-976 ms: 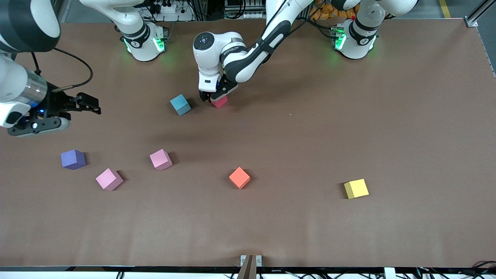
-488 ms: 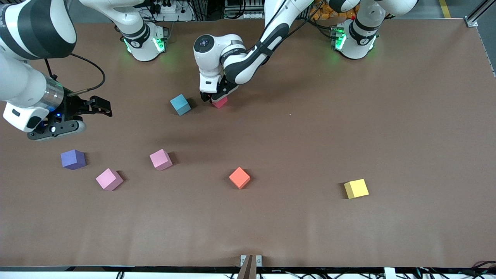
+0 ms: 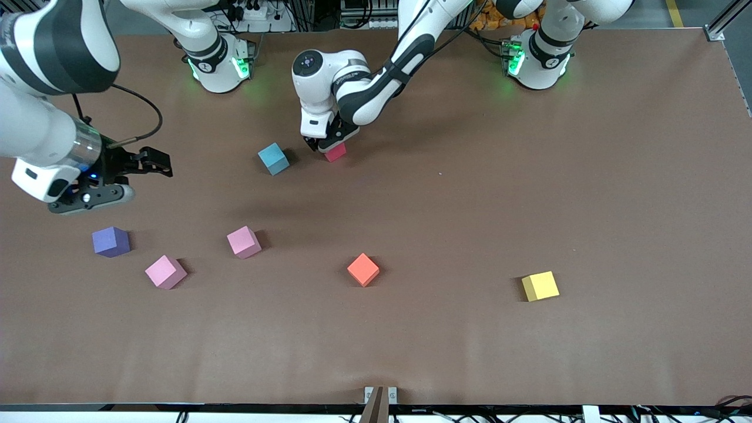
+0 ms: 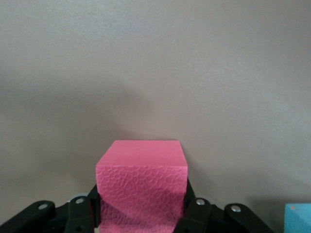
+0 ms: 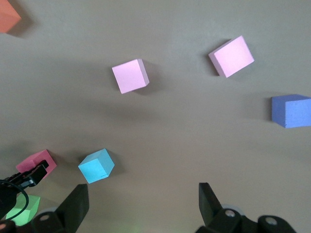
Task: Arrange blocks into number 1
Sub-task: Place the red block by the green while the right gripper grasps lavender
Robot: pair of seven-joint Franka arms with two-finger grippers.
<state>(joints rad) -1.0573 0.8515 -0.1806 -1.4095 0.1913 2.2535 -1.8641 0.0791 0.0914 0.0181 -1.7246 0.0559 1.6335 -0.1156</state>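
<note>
My left gripper [image 3: 326, 147] is down at the table, shut on the red block [image 3: 335, 153], whose sides sit between the fingers [image 4: 197, 211]. The light blue block [image 3: 274, 158] lies beside it toward the right arm's end. A green block [image 5: 22, 208] shows only in the right wrist view, next to the red block [image 5: 35, 163]. Two pink blocks [image 3: 244, 242] [image 3: 165, 271], a purple block [image 3: 110, 241], an orange block [image 3: 363, 269] and a yellow block [image 3: 540, 286] lie nearer the camera. My right gripper [image 3: 154, 163] hangs open and empty above the purple block.
The brown table [image 3: 529, 176] carries only the blocks. Both arm bases stand along its edge farthest from the camera. A small bracket [image 3: 380, 395] sits at the nearest edge.
The right gripper has moved a little toward the middle of the table. The left hand and the red block have shifted slightly away from the camera.
</note>
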